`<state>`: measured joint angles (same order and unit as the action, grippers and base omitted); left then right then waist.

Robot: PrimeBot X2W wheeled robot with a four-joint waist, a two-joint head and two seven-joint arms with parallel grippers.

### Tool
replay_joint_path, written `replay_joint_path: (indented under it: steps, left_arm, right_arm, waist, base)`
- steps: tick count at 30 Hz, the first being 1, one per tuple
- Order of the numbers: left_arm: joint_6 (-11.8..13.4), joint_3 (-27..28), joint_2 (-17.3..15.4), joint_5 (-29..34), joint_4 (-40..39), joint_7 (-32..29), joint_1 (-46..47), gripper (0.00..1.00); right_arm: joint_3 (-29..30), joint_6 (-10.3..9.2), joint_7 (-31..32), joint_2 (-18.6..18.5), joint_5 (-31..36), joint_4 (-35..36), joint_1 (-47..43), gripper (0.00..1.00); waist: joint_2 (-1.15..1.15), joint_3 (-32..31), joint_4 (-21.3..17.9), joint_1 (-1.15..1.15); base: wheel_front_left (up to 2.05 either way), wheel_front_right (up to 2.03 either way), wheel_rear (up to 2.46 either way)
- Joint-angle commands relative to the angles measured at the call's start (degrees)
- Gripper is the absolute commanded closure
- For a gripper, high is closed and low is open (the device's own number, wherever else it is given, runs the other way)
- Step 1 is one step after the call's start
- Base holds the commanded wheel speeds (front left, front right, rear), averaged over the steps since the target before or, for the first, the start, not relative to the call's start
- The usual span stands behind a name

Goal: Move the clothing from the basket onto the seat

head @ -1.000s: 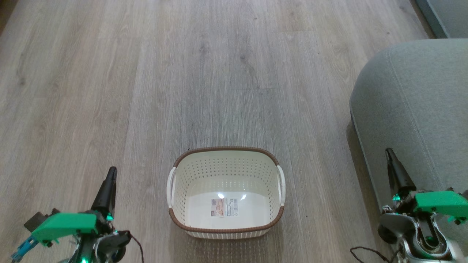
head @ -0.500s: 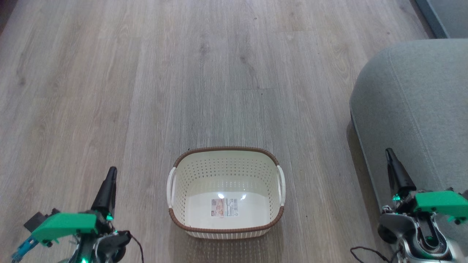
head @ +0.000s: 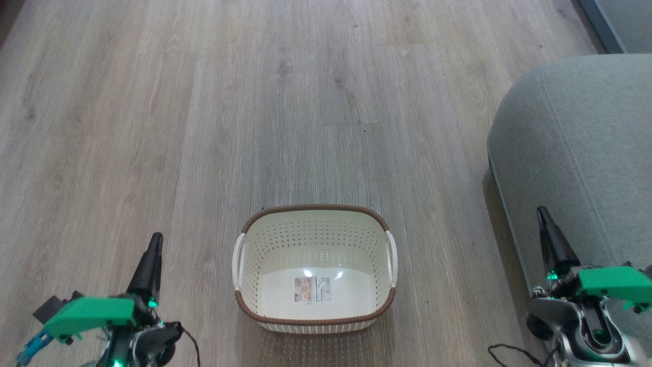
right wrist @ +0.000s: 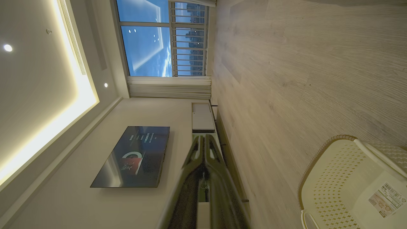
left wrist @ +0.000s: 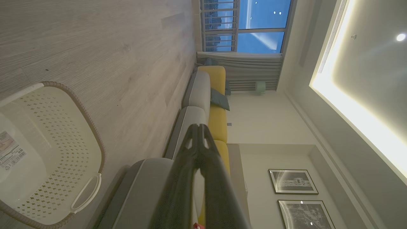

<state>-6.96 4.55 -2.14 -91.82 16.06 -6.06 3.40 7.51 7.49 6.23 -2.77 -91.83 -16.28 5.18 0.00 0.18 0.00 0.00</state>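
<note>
basket (head: 314, 234) on floor (head: 305, 102) between left end effector (head: 157, 237) and right end effector (head: 541, 210), both closed, empty; seat (head: 575, 153) beside right one

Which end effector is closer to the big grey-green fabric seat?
Right. The right end effector hangs by the seat; the left end effector is to the left of the cream-white plastic basket.

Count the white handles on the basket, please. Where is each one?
2. The left handle sits on the left side of the basket; the right handle sits on the opposite side, toward the grey seat. The whole rim is visible, so none should be hidden.
</note>
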Motion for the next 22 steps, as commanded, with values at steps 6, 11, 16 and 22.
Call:
replay_joint_path:
  steps: [6,11,16,22]
  left_arm:
    - [-0.5,2.0,-0.7,-0.4,-2.0,-0.4,2.8,1.00]
    - [-0.5,2.0,-0.7,-0.4,-2.0,-0.4,2.8,1.00]
    - [-0.5,2.0,-0.7,-0.4,-2.0,-0.4,2.8,1.00]
    - [-0.5,2.0,-0.7,-0.4,-2.0,-0.4,2.8,1.00]
  right_arm:
    - [-1.0,0.00,0.2,-0.1,-0.3,2.3,1.0,1.00]
    - [-1.0,0.00,0.2,-0.1,-0.3,2.3,1.0,1.00]
    - [-1.0,0.00,0.2,-0.1,-0.3,2.3,1.0,1.00]
    - [-1.0,0.00,0.2,-0.1,-0.3,2.3,1.0,1.00]
  waist:
    - [0.00,0.0,0.0,0.00]
    - [0.00,0.0,0.0,0.00]
    - [0.00,0.0,0.0,0.00]
    - [0.00,0.0,0.0,0.00]
  base:
    - [0.00,0.00,0.00]
    - [0.00,0.00,0.00]
    - [0.00,0.00,0.00]
    - [0.00,0.00,0.00]
